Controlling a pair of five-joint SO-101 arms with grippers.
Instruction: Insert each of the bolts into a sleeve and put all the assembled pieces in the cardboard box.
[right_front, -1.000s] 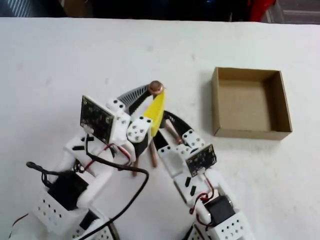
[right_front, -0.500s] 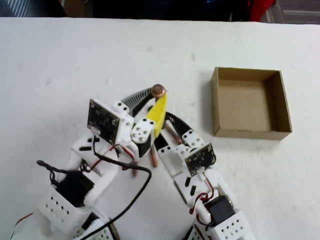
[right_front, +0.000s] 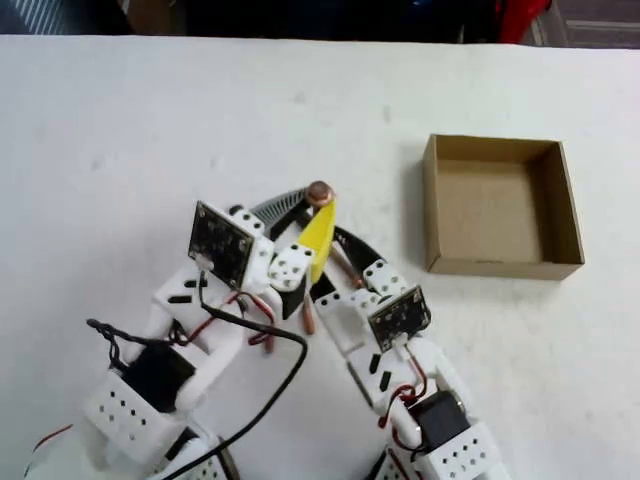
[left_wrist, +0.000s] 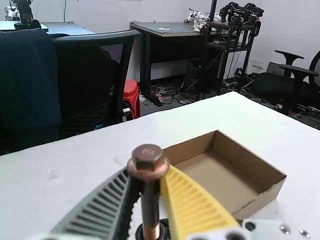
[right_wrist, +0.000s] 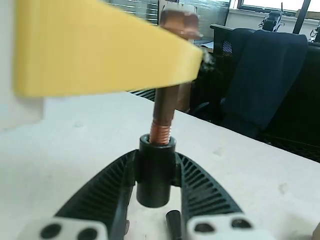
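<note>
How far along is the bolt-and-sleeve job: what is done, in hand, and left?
Done: nothing; the cardboard box is empty. In hand: the left gripper holds a bolt upright, its threaded end entering the sleeve held by the right gripper. Left: seating it, boxing it, then what looks like another bolt lying between the arms.

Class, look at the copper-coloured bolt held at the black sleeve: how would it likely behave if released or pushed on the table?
The bolt looks metal, so probably rigid and heavy for its size. Its round shank would likely roll, curving around the wider hexagonal head. Standing in the sleeve it looks top-heavy and might tip.
</note>
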